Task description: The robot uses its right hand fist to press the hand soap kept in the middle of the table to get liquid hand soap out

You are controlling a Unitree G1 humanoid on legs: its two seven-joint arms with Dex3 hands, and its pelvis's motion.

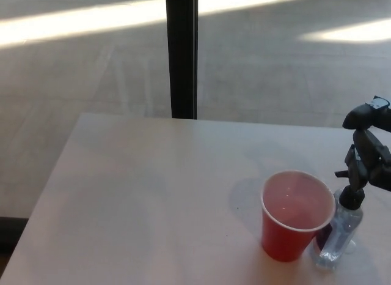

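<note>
Though the task puts it mid-table, the hand soap bottle (342, 227) stands toward the right near corner of the pale surface (153, 193), touching or just behind the right side of a red cup (293, 214), its black pump head (350, 194) level with the cup's rim and its spout pointing left, short of the cup's mouth. The right hand (366, 153) comes in from the right edge, above the pump and a little beyond it as seen from the cup. Its dark fingers (359, 156) hang down toward the pump and look partly curled, not yet a tight fist and closed on nothing; whether the lowest finger touches the pump head cannot be told from this angle. The left hand does not show.

To press well, the hand should likely finish closing into a fist, centre itself squarely over the pump head instead of its far edge, and push straight down. An off-centre push could tip the slim bottle against the cup or skid it across the surface. Bringing the spout over the cup lets the soap fall inside.
</note>
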